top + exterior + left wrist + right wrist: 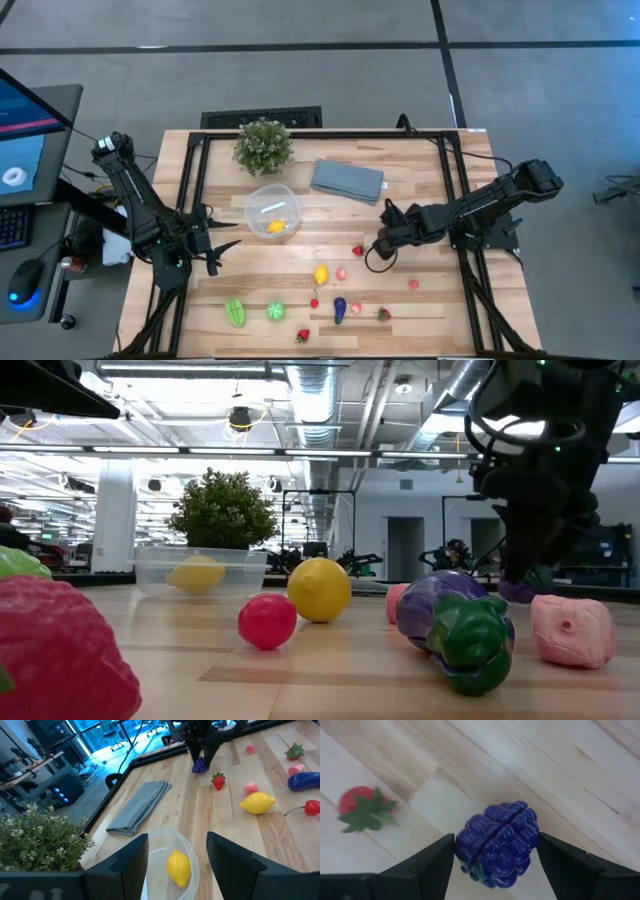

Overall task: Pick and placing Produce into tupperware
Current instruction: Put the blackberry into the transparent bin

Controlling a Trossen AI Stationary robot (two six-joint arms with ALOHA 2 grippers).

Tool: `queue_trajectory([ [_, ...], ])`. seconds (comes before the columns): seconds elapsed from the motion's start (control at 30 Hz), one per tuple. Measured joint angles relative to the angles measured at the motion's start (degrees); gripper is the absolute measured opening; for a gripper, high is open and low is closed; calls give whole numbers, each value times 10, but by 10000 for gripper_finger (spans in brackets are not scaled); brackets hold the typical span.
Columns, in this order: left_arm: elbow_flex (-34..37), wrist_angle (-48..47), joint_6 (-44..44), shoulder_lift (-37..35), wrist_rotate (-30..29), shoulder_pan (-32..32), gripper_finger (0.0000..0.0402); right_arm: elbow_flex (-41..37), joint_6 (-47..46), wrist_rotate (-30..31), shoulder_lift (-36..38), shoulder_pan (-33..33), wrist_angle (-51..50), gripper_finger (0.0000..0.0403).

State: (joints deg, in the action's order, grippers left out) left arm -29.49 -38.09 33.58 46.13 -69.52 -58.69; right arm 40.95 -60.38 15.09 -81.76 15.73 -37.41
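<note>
The clear round tupperware (272,212) sits on the table with a yellow toy fruit (276,227) in it. Loose produce lies toward the near edge: a lemon (321,274), an eggplant (339,310), strawberries (358,250), green pieces (235,312) and pink pieces (413,284). My right gripper (381,247) points down at the table's right-centre, part open around a purple-blue grape bunch (497,845), which also shows in the left wrist view (200,766). My left gripper (222,245) hovers open just left of the tupperware (165,865). My right gripper pinches the grape bunch between its two fingers, one finger (437,862) on one flank (465,847) and the other on the opposite flank (532,842). The fingers come from above, pointing down. The bunch sits at table level (518,592); whether it is lifted clear I cannot tell.
A leafy potted plant (264,146) stands at the far edge beside the tupperware, and a folded grey-blue cloth (347,181) lies to its right. Dark frame rails (190,180) run along the table's left, right and far sides. Bare wood lies between the tupperware and the right gripper.
</note>
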Motion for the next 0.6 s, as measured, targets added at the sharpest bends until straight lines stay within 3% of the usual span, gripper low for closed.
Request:
queue_trajectory([
  [0.6,0,0,0,0,-2,0,192,81,100,46,0,0,12,301],
])
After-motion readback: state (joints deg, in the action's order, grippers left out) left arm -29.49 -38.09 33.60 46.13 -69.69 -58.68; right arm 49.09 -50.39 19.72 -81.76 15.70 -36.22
